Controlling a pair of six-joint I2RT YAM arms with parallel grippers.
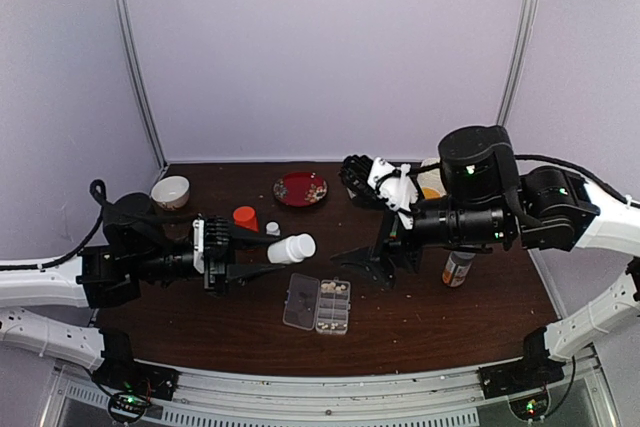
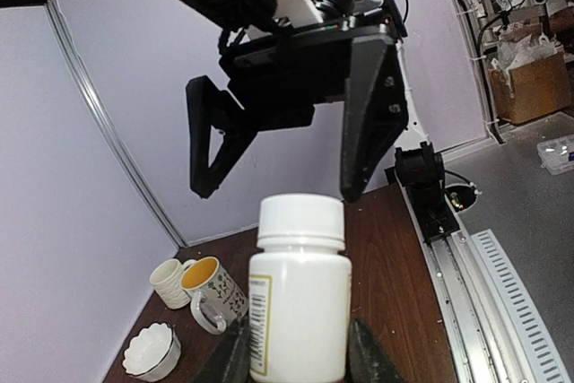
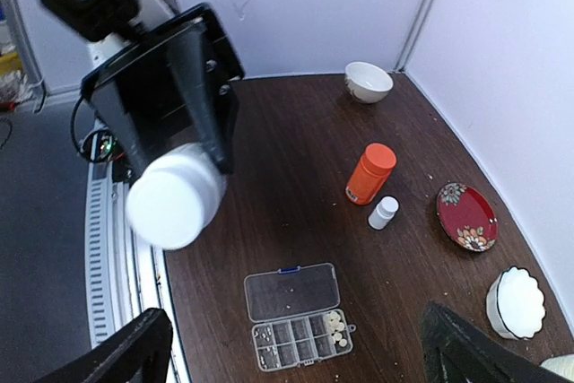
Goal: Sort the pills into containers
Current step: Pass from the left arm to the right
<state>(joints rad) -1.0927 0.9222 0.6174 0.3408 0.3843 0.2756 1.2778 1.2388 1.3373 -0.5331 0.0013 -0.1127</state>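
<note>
My left gripper (image 1: 268, 252) is shut on a white capped bottle (image 1: 292, 248), held sideways above the table. In the left wrist view the bottle (image 2: 300, 302) sits between both fingers (image 2: 231, 358). My right gripper (image 1: 375, 265) hangs open just to its right, with nothing between its fingers (image 2: 366, 114). The clear pill box (image 3: 300, 316) lies below with its lid folded flat. Beige pills (image 3: 334, 327) fill one end cell, and tiny bits lie in the cells at the other end. The bottle's cap (image 3: 175, 196) faces the right wrist camera. The wide-open right gripper (image 3: 294, 347) is above the box.
An orange bottle (image 3: 370, 172) and a small white bottle (image 3: 383, 213) stand behind the box. A red plate (image 1: 300, 188) and a white bowl (image 1: 170, 191) sit at the back. Two mugs (image 2: 211, 293) and a fluted bowl (image 3: 516, 302) are on the right, with another bottle (image 1: 458, 267) nearby.
</note>
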